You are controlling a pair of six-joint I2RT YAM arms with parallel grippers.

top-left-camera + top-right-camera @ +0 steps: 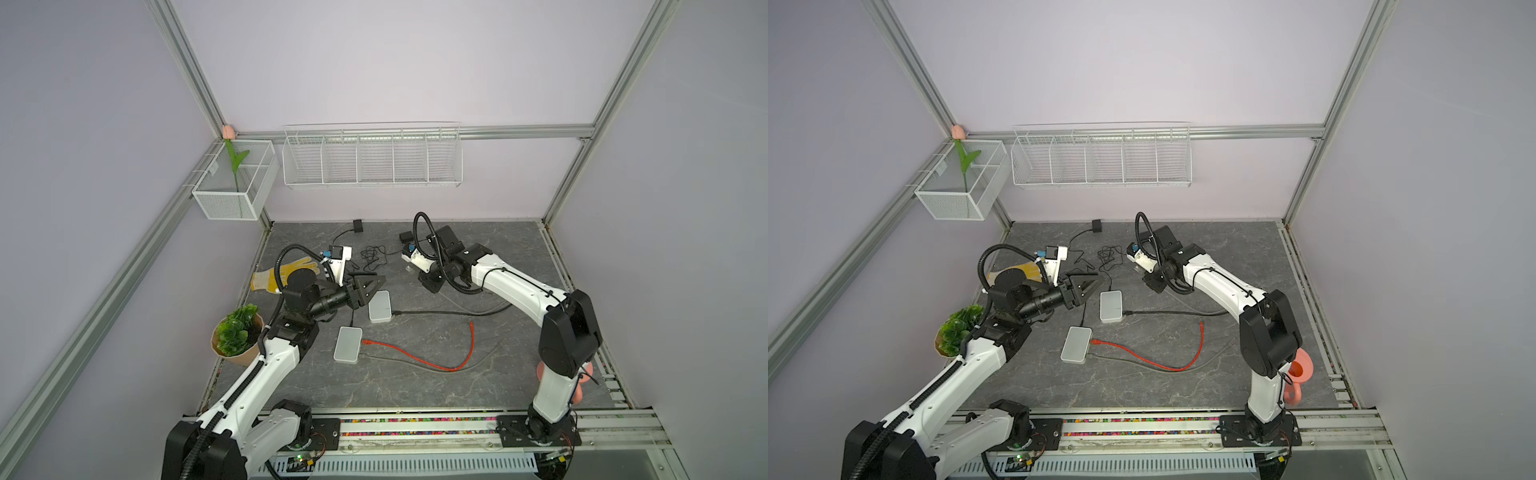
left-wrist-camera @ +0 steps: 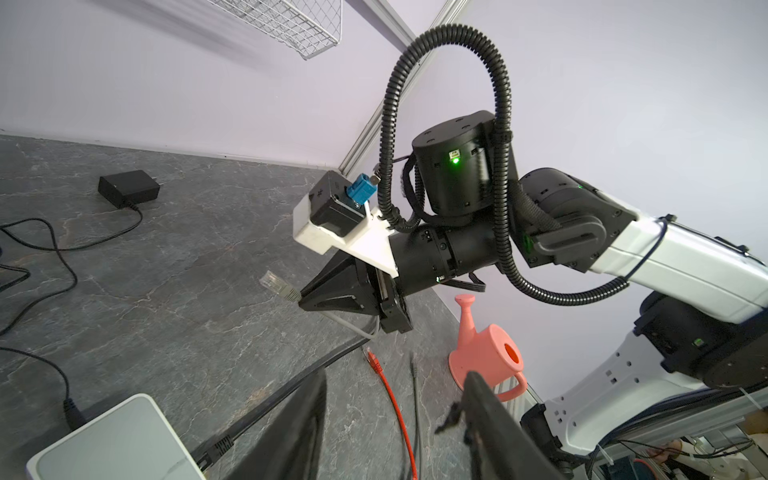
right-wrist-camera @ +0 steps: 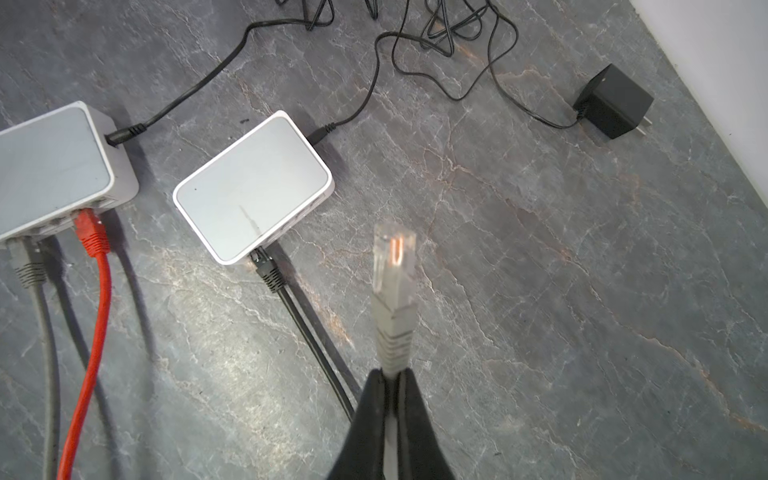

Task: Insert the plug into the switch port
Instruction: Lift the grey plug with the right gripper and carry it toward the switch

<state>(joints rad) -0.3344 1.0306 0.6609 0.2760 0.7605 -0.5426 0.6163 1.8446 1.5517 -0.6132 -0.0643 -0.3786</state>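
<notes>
One grey RJ45 plug [image 3: 394, 257] is being pinched by my right gripper [image 3: 390, 376], nearest switch [image 1: 380, 306] at ten o'clock; left gripper [image 2: 395, 380] hanging open, empty.

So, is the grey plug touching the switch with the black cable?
Apart. The right wrist view shows bare table between the plug and that switch.

Partly hidden: watering can [image 1: 541, 372] behind the right arm [image 1: 569, 332], glove [image 1: 296, 268] under the left arm [image 1: 307, 295]. Cut by the picture's edge: one switch [image 3: 50, 166].
</notes>
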